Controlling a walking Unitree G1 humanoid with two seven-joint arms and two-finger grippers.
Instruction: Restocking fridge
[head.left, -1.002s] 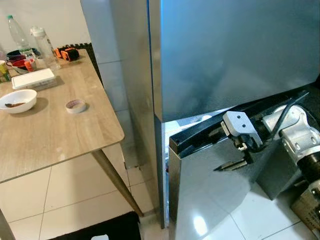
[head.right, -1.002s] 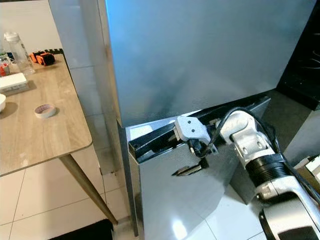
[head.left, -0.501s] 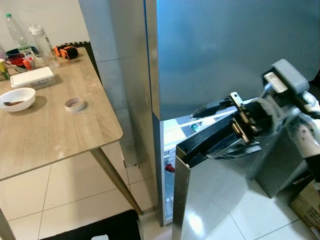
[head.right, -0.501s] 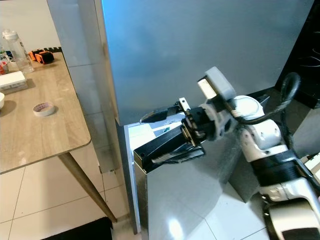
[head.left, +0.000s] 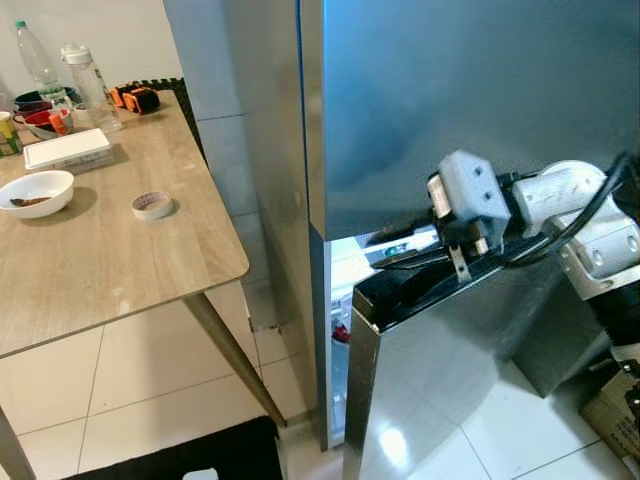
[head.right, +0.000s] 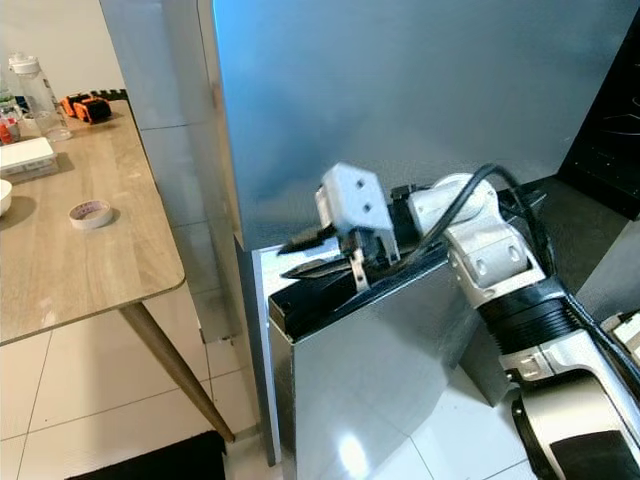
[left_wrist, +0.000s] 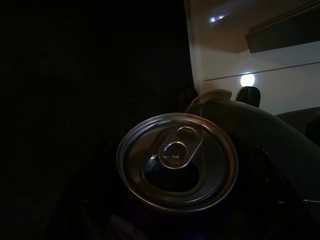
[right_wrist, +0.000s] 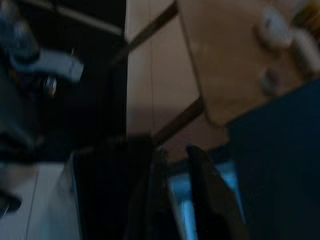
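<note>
The steel fridge has its upper door (head.left: 470, 100) closed, while its lower door (head.left: 450, 370) stands partly swung out. Through the gap I see a lit interior (head.left: 345, 290) with a few items. My right gripper (head.left: 392, 252) lies along the lower door's dark top edge, pointing toward the gap. It is open by a narrow gap and holds nothing. In the dark left wrist view a drink can (left_wrist: 177, 160) shows its silver top and pull tab close up. My left gripper is shut on this can.
A wooden table (head.left: 150, 260) stands left of the fridge with a white bowl (head.left: 33, 190), a tape roll (head.left: 152, 205), a white box (head.left: 68, 150) and bottles (head.left: 88, 85). A black mat (head.left: 180, 455) lies on the tiled floor. A cardboard box (head.left: 615, 405) sits at the right.
The lower door has swung further out. My right gripper has risen from the door's front face to its top edge, turned, and its fingers have come closer together.
</note>
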